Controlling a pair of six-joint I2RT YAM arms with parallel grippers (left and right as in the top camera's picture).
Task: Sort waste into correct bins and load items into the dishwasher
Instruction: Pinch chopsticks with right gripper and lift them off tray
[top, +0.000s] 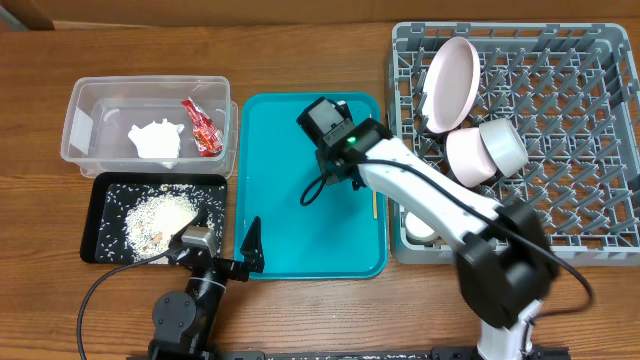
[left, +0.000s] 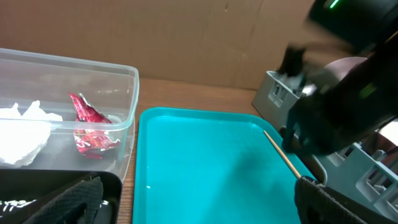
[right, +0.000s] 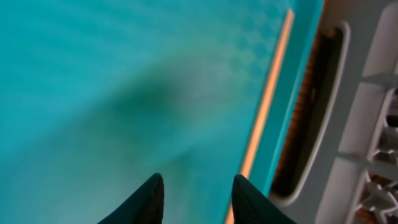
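Note:
A thin wooden chopstick (top: 374, 203) lies along the right edge of the turquoise tray (top: 300, 230). My right gripper (right: 198, 186) hovers over the tray, open and empty, with the chopstick (right: 267, 106) just to the right of its right finger. In the overhead view its fingers are hidden under the right arm (top: 420, 190). My left gripper (left: 199, 211) stands wide open and empty at the tray's near left corner, and the chopstick (left: 283, 155) shows at the right of its view. The clear tub (top: 80, 130) holds the crumpled white paper (top: 158, 140) and red sauce packet (top: 203, 128). Rice (top: 160, 215) fills the black tray (top: 100, 245).
The grey dish rack (top: 580, 150) on the right holds an upright pale round plate (top: 452, 82), a pink bowl (top: 468, 158), a grey-white bowl (top: 503, 145) and a white cup (top: 420, 228) partly under the right arm. The rack's wall (right: 367, 124) is close beside the chopstick.

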